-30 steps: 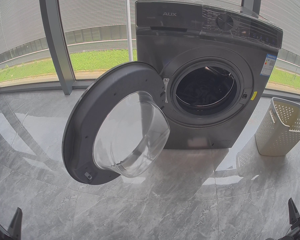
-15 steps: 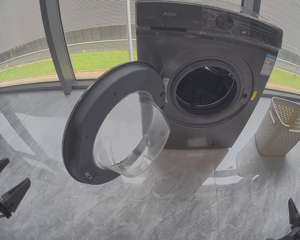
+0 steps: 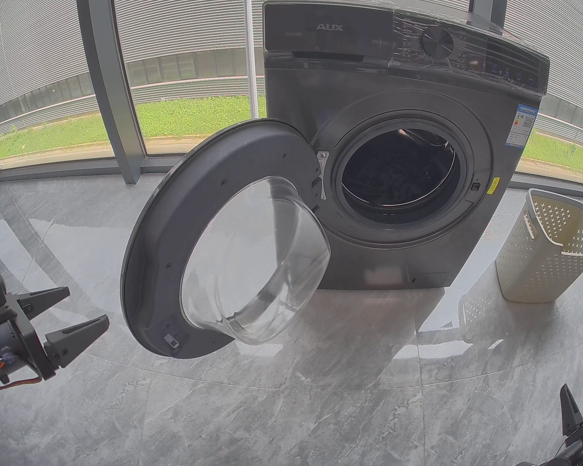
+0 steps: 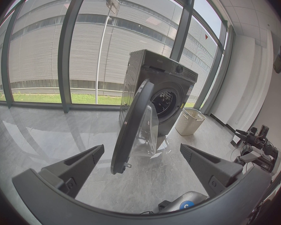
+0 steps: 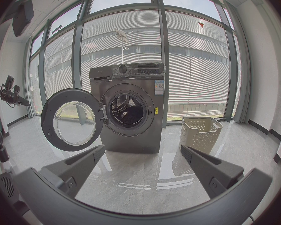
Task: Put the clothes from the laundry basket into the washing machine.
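The washing machine (image 3: 395, 163) is seen standing on the floor (image 3: 343, 396) against the window wall, with its round door (image 3: 175, 241) swung wide open to the robot's left. The laundry basket (image 3: 544, 254) is set on the floor just beside the machine's right side, and nothing is seen inside it from the head view. A dark heap of clothes (image 5: 132, 113) is seen inside the drum (image 3: 398, 169) from the right wrist view, so the loading is judged to be largely done and the door is probably next to be shut.

The left gripper (image 3: 87, 305) is held above the floor, near the door's outer edge but apart from it, with its fingers spread and nothing between them. The right gripper (image 5: 142, 149) is kept low and well back from the machine, its fingers likewise parted and empty.

For a clean closing, the door should be met on its grey rim, not on the bulging bowl, and pushed along the hinge's arc until the latch is reached.

The door is a matt grey ring around a clear, domed bowl (image 3: 252, 260). The cabinet is dark brushed metal. The basket is pale perforated plastic with a tapered shape and a rolled rim. The floor is polished grey stone and strongly reflective.
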You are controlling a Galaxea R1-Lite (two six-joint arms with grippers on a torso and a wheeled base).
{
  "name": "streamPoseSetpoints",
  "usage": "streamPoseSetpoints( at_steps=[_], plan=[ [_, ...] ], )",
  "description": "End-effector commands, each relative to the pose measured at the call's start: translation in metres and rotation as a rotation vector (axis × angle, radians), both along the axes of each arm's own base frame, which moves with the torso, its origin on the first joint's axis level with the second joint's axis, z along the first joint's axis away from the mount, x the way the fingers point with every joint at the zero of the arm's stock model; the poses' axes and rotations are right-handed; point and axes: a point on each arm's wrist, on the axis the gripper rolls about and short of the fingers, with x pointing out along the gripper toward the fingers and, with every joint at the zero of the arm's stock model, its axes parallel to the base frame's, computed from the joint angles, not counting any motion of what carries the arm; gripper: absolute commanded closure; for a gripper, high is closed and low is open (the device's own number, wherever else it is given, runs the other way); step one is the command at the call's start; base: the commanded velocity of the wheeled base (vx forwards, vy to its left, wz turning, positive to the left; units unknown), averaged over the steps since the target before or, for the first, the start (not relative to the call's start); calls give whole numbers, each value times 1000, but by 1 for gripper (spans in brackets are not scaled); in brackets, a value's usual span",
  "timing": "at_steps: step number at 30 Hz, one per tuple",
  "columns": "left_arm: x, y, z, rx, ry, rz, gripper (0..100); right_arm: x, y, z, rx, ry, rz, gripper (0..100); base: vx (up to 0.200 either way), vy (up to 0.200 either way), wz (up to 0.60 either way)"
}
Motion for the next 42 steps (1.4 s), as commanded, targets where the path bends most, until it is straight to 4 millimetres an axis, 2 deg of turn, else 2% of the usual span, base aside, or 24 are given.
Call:
streamPoseSetpoints(
  at_steps=[1, 11, 19, 24, 30, 33, 37, 42],
  plan=[
    [31, -1, -8, 0, 85, -19, 0, 0, 0, -5, -1, 0, 0, 0, 0, 0, 0],
    [74, -10, -19, 1, 82, -62, 0, 0, 0, -5, -1, -2, 2, 0, 0, 0, 0],
    [88, -22, -25, 2, 73, -117, 0, 0, 0, -5, -1, -2, 2, 0, 0, 0, 0],
    [93, -38, -26, -2, 40, -189, 0, 0, 0, -5, 0, 0, 2, 0, 0, 0, 0],
    [83, -58, -24, -12, 13, -296, 0, 0, 0, -5, 2, 0, 2, 0, 0, 0, 0],
    [70, -64, -23, -23, 7, -349, 0, 0, 0, -5, 2, 0, 2, 0, 0, 0, 0],
    [54, -68, -19, -84, 22, -416, 0, 0, 0, -5, 2, 0, 2, 0, 0, 0, 0],
    [55, -66, -19, -82, 21, -393, 0, 0, 0, -5, 2, 0, 2, 0, 0, 0, 0]
  ],
)
